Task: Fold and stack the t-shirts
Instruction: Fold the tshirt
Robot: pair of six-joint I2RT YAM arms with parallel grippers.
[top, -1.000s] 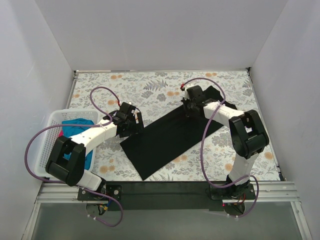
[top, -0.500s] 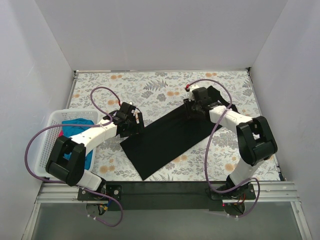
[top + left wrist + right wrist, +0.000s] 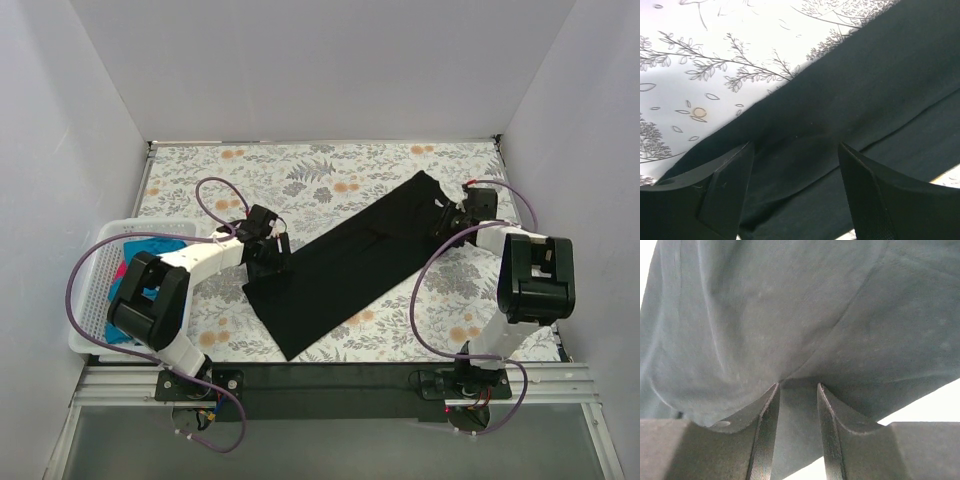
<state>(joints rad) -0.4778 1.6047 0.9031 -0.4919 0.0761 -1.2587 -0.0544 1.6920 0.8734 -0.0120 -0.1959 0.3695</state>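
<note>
Two claws are flanking the black t-shirt (image 3: 350, 265) lying diagonally on the counter (image 3: 330, 175): left claw (image 3: 272, 252) is hanging open over its left edge; whether the right claw (image 3: 449, 212) is gripping cloth I am not seeing

I have the left gripper (image 3: 272, 252) low, fingers spread wide; the right gripper (image 3: 450, 215) reaches far out, fingers narrowly parted.
</note>
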